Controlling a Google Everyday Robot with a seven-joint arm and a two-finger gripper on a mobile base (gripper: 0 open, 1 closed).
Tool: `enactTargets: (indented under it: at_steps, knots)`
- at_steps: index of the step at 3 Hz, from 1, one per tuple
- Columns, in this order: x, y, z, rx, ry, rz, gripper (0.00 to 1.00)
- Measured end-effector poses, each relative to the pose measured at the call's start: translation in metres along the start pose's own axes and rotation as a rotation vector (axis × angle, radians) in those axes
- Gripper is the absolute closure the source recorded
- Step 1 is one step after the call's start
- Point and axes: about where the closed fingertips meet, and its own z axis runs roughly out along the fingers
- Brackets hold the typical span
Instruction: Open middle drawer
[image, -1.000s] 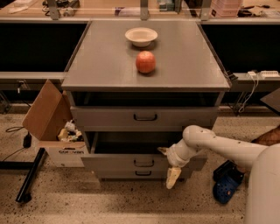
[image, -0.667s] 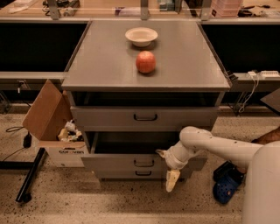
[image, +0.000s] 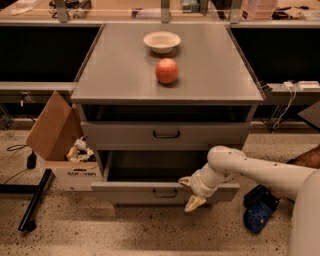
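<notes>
Hand (image: 189, 193) low in the view, at about 5 o'clock from the cabinet's centre, on a white arm (image: 260, 172) reaching in from 3 o'clock. Two pale fingers (image: 194, 203) spread: one tip at the top edge of a drawer front, the other down by its bottom edge. That front belongs to the middle drawer (image: 127, 193), which stands out from the cabinet with a dark cavity showing behind it. Its black bar handle (image: 165, 193) lies just beside the hand at 9 o'clock, not between the fingers. Upper drawer (image: 120, 135) at 12 o'clock of the middle one, handle centred. Grey worktop (image: 110, 75) above carries a red apple (image: 167, 71) near centre and a white bowl (image: 161, 41) at 12 o'clock from it, apart. Open cardboard box (image: 52, 132) on the floor at 9 o'clock of the cabinet; blue shoe (image: 257, 217) at 4 o'clock of the hand.
</notes>
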Motion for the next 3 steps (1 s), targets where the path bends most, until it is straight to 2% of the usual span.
enactTargets:
  at_steps: [2,3]
  knots:
    - [-0.0017,0.0093,-0.0109,0.004,-0.017,-0.002,0.89]
    - [-0.0027,0.0112,-0.0118,0.001,-0.023,-0.004,1.0]
